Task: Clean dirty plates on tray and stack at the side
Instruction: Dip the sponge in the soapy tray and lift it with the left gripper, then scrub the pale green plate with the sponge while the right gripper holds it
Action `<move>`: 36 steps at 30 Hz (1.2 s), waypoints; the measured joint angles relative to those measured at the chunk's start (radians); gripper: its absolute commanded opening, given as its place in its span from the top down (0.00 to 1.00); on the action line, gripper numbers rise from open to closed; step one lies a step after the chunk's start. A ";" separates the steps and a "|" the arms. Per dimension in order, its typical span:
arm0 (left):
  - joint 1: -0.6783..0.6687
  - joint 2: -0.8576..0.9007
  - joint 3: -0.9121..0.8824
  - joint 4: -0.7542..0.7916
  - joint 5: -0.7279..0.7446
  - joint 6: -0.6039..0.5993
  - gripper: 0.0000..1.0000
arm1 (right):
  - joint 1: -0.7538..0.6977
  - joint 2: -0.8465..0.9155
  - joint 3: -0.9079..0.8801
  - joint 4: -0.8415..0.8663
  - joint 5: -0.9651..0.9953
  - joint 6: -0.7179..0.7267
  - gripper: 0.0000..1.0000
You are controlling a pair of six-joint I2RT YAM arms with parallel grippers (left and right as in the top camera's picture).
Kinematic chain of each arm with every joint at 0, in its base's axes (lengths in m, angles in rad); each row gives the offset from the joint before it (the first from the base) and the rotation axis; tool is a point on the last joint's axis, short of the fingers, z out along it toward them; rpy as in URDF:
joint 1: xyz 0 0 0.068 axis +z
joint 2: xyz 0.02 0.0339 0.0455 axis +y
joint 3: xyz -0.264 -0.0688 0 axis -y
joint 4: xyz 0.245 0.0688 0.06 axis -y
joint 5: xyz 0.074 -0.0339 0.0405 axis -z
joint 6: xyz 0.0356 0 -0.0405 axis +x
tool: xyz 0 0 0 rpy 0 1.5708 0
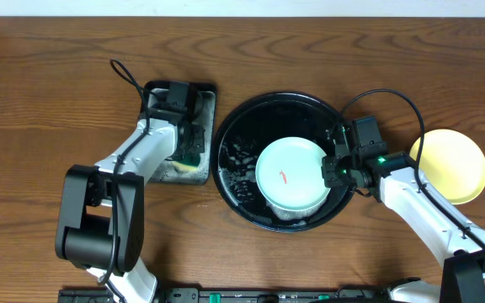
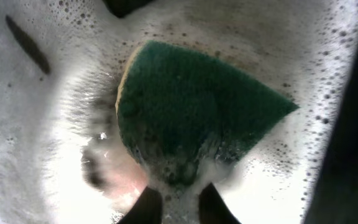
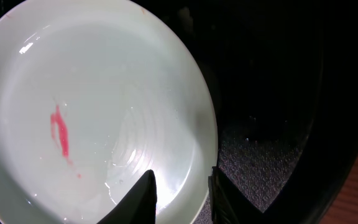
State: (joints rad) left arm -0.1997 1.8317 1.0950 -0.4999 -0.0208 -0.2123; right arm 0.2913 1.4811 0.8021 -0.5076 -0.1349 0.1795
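Note:
A pale mint-blue plate (image 1: 289,168) with a red smear (image 1: 284,177) sits in the large round black tray (image 1: 241,126). A pale edge shows under its near side; I cannot tell if that is a second plate. My right gripper (image 1: 333,171) is partly open around the plate's right rim, with one finger inside and one outside (image 3: 182,193). The right wrist view shows the plate (image 3: 92,93), its smear (image 3: 59,134) and the dark tray floor (image 3: 260,93). A pale yellow plate (image 1: 449,164) lies on the table to the right. My left gripper (image 1: 185,156) is shut on a green sponge (image 2: 191,106).
The rectangular black sponge tray (image 1: 209,101) stands left of the round tray and has thin suds on its grey floor. Foam also lies on the round tray's left floor (image 1: 238,164). The table's far edge runs along the top.

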 measured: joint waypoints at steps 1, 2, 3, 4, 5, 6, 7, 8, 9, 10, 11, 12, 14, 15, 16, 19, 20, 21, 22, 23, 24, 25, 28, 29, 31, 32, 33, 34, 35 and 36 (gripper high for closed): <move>-0.001 -0.002 -0.004 0.004 0.000 0.000 0.93 | 0.000 0.000 0.000 0.000 0.000 0.000 0.73; 0.000 -0.003 -0.006 0.006 0.001 0.001 0.93 | 0.000 0.000 0.000 0.000 0.000 0.000 0.73; 0.000 -0.003 -0.007 0.007 0.003 0.003 0.93 | 0.000 0.000 0.000 0.000 0.000 0.000 0.73; 0.000 -0.003 -0.007 0.005 0.004 0.004 0.93 | 0.000 0.000 0.000 0.000 0.000 0.000 0.74; 0.000 -0.005 -0.007 0.001 0.004 0.006 0.93 | 0.000 0.000 0.000 0.000 0.000 0.000 0.74; 0.000 -0.007 -0.005 -0.008 0.004 0.007 0.93 | 0.000 0.000 0.000 0.000 0.000 0.000 0.73; 0.000 -0.009 0.000 -0.022 0.004 0.008 0.93 | 0.000 0.000 0.000 0.000 0.000 0.000 0.74; 0.000 -0.010 0.005 -0.040 0.003 0.008 0.92 | 0.000 0.000 0.000 0.000 0.000 0.000 0.74; 0.000 -0.013 0.012 -0.068 0.002 0.009 0.93 | 0.000 0.000 0.000 0.000 0.000 0.000 0.74; 0.000 -0.017 0.019 -0.099 -0.002 0.011 0.92 | 0.000 0.000 0.000 0.000 0.000 0.000 0.73; 0.000 -0.023 0.023 -0.123 -0.005 0.011 0.92 | 0.000 0.000 0.000 0.000 0.000 0.000 0.74; 0.000 -0.031 0.029 -0.146 -0.008 0.011 0.93 | 0.000 0.000 0.000 0.000 0.000 0.000 0.73; 0.000 -0.051 0.044 -0.193 -0.010 0.012 0.93 | 0.000 0.000 0.000 0.000 0.000 0.000 0.72; 0.000 -0.067 0.056 -0.218 -0.012 0.012 0.92 | 0.000 0.000 0.000 0.000 0.000 0.000 0.72; 0.000 -0.089 0.070 -0.241 -0.011 0.012 0.92 | 0.000 0.000 0.000 0.000 0.001 0.000 0.72; -0.001 -0.162 0.110 -0.275 -0.002 0.011 0.92 | 0.000 0.000 0.000 0.000 0.017 0.000 0.73; -0.004 -0.194 0.122 -0.278 0.009 0.007 0.92 | 0.000 0.000 0.000 0.000 0.025 0.000 0.74; -0.006 -0.222 0.132 -0.278 0.025 0.005 0.93 | 0.000 0.000 0.000 0.000 0.034 0.000 0.74; -0.011 -0.248 0.140 -0.277 0.039 -0.002 0.92 | 0.000 0.000 0.000 0.000 0.042 0.000 0.74; -0.018 -0.273 0.144 -0.274 0.056 -0.012 0.93 | 0.000 0.000 0.000 0.000 0.048 0.000 0.74; -0.027 -0.297 0.147 -0.272 0.078 -0.026 0.93 | 0.000 0.001 0.000 0.000 0.054 0.000 0.74; -0.039 -0.315 0.148 -0.267 0.098 -0.040 0.93 | 0.000 0.002 0.000 0.000 0.058 0.002 0.74; -0.081 -0.335 0.148 -0.261 0.151 -0.081 0.93 | 0.000 0.018 0.000 0.003 0.066 0.009 0.76; -0.098 -0.333 0.148 -0.260 0.166 -0.097 0.92 | 0.000 0.033 0.000 0.007 0.068 0.012 0.77; -0.134 -0.323 0.148 -0.258 0.182 -0.123 0.92 | 0.000 0.065 0.000 0.013 0.068 0.017 0.79; -0.153 -0.316 0.148 -0.256 0.189 -0.136 0.92 | 0.000 0.087 0.000 0.018 0.066 0.018 0.81; -0.174 -0.308 0.148 -0.252 0.196 -0.152 0.92 | 0.000 0.107 0.000 0.023 0.063 0.019 0.83; -0.190 -0.301 0.148 -0.248 0.200 -0.165 0.93 | 0.000 0.126 0.000 0.027 0.063 0.023 0.91; -0.204 -0.294 0.148 -0.243 0.203 -0.179 0.92 | 0.000 0.140 0.000 0.032 0.063 0.023 0.97; -0.224 -0.284 0.148 -0.236 0.206 -0.198 0.92 | 0.000 0.150 0.000 0.040 0.050 0.030 0.99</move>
State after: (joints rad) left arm -0.4232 1.5478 1.2434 -0.7357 0.1852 -0.4107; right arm 0.2913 1.6310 0.8024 -0.4671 -0.0845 0.2092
